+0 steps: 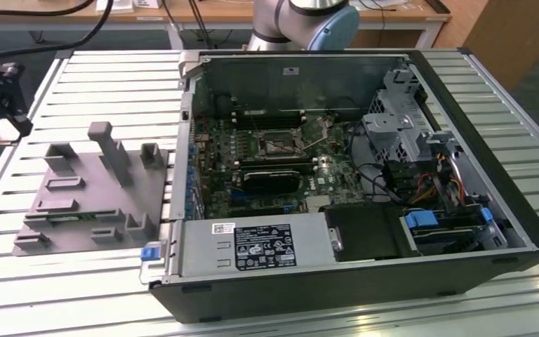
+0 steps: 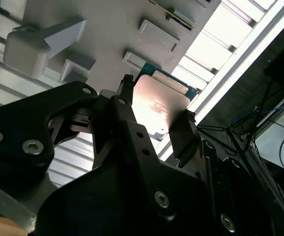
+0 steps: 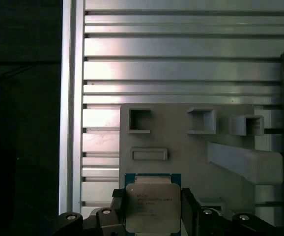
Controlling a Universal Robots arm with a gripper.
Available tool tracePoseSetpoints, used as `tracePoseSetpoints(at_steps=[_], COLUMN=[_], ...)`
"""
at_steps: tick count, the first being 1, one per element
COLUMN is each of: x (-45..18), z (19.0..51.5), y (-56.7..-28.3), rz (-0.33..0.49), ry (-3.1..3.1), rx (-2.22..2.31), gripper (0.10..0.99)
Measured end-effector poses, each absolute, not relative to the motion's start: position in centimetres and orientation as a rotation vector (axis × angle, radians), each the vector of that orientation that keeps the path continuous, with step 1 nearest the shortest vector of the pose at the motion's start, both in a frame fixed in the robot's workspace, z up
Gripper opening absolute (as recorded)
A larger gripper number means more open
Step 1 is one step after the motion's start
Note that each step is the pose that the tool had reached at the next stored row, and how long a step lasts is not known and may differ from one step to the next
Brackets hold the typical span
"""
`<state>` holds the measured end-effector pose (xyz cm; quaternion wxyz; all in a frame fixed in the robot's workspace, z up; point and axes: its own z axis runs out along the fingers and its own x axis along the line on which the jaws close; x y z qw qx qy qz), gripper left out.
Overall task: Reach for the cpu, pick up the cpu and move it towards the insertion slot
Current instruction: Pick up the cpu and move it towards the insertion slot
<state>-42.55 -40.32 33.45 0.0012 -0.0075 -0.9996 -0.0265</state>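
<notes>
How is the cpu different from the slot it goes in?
The cpu has a pale, shiny metal top; the slot has a dark centre in a silver frame. The cpu is held in the jaws of the gripper, with the grey plate behind it; the slot sits on the green board inside the case. The cpu is a flat chip; the slot looks empty. Both are small squares.
</notes>
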Motion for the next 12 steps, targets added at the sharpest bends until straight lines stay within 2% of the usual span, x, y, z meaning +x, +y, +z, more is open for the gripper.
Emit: tracePoseSetpoints(at_steps=[12], x=[-42.5], z=[38.5], y=[-40.3], rz=[-0.083], ry=[-3.141], rx=[-0.023], gripper=[0.541])
